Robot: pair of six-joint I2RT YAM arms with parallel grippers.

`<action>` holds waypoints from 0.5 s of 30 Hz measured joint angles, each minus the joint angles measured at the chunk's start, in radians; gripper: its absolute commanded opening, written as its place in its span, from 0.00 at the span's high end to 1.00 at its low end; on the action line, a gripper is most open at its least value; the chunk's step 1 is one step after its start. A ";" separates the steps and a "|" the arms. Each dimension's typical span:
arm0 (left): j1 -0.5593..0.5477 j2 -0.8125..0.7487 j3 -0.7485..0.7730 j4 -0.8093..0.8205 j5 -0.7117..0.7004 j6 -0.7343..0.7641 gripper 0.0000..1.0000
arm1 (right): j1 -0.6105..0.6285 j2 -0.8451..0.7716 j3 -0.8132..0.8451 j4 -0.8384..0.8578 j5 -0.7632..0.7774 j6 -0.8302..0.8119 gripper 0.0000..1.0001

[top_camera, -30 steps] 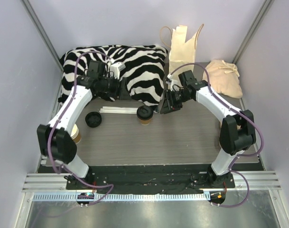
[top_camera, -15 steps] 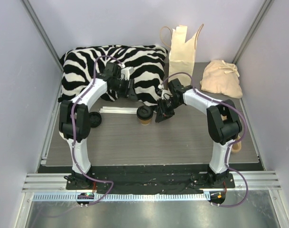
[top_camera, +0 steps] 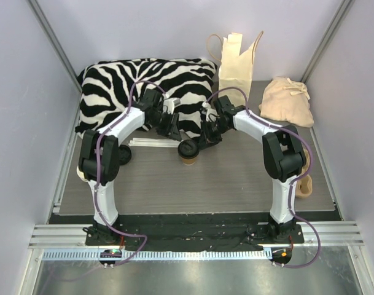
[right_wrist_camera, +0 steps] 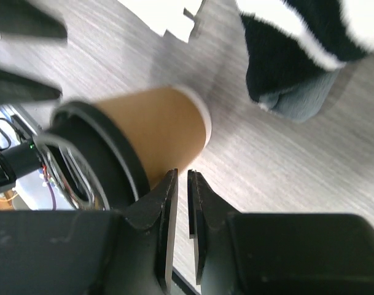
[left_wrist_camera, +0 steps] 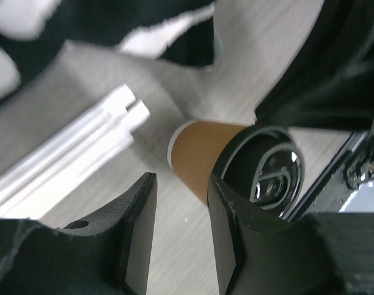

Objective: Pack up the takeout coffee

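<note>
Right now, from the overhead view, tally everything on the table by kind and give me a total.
Bags: 3, zebra-striped bag, paper bag, cloth pouch.
Cups: 2, the lidded takeout coffee, one cup mostly hidden at the left edge.
Cardboard cup carrier at the right edge: 1.
Loose black lid: 1.
White straw bundle: 1.
Total: 8.
</note>
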 measured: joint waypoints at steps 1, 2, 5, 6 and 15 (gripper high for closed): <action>0.000 -0.013 -0.019 -0.002 -0.005 0.004 0.58 | 0.000 0.005 0.006 0.001 0.001 0.002 0.79; -0.001 -0.026 -0.039 -0.008 -0.008 0.011 0.58 | 0.000 0.010 0.011 0.003 0.003 0.002 0.79; -0.002 -0.061 -0.098 -0.021 -0.024 0.024 0.59 | 0.000 0.023 0.024 0.004 0.009 0.006 0.79; -0.002 -0.069 -0.109 -0.027 -0.027 0.025 0.59 | 0.000 0.026 0.026 0.005 0.009 0.008 0.79; -0.029 -0.200 -0.224 -0.055 -0.026 0.042 0.50 | 0.009 0.049 0.045 0.008 -0.002 0.016 0.79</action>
